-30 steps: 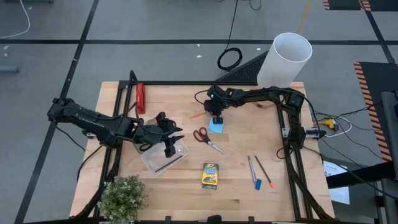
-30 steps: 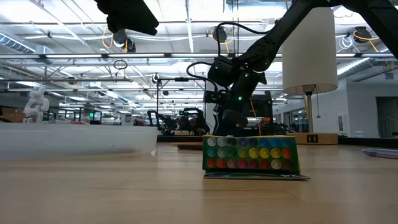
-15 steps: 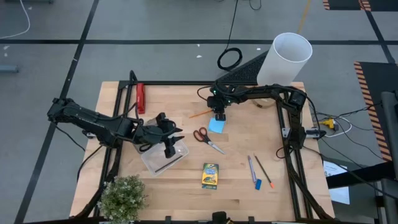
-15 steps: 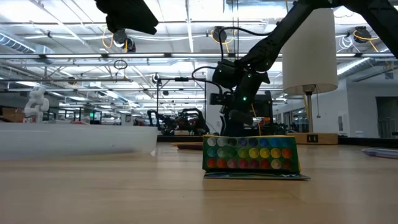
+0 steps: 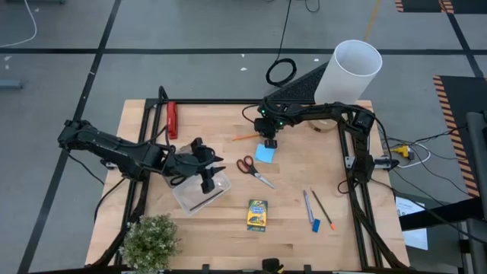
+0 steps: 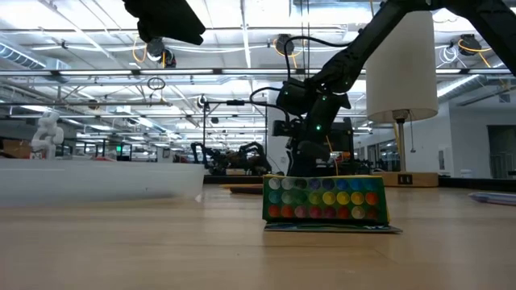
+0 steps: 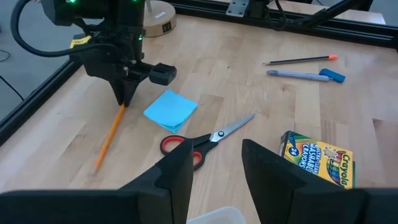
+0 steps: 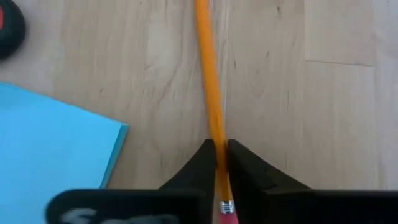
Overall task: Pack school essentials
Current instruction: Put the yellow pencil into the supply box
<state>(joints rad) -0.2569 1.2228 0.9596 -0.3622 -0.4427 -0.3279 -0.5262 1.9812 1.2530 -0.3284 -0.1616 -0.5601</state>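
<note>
Since a second ago the right gripper (image 5: 268, 139) has shifted a little sideways, off the light-blue notepad (image 5: 265, 153) and onto the orange pencil (image 8: 209, 93), and its fingers are now pinched on the pencil's eraser end while the shaft still lies flat on the wood. The left gripper (image 5: 207, 169) hangs over the clear plastic case (image 5: 202, 195) at the near left, its fingers parted and holding nothing. By the look of it the packing has barely begun: the red-handled scissors (image 5: 253, 170), the crayon box (image 5: 257, 215), the blue pen (image 5: 308, 207), the dark pencil (image 5: 323, 208) and a small blue eraser (image 5: 315, 225) all lie loose on the table (image 5: 365, 251), and only a thin dark stick-like item shows inside the case. The pencil sits in the far middle, just beside the notepad, with the scissors a little nearer, so a straight lift looks cleanest. Bare wood between there and the case gives a fair path. A potted plant (image 5: 150, 242) and the left arm crowd the near-left corner, a red bar-shaped tool (image 5: 172, 119) lies along the far-left rim, and a white lampshade (image 5: 348, 72) stands over the far right.
</note>
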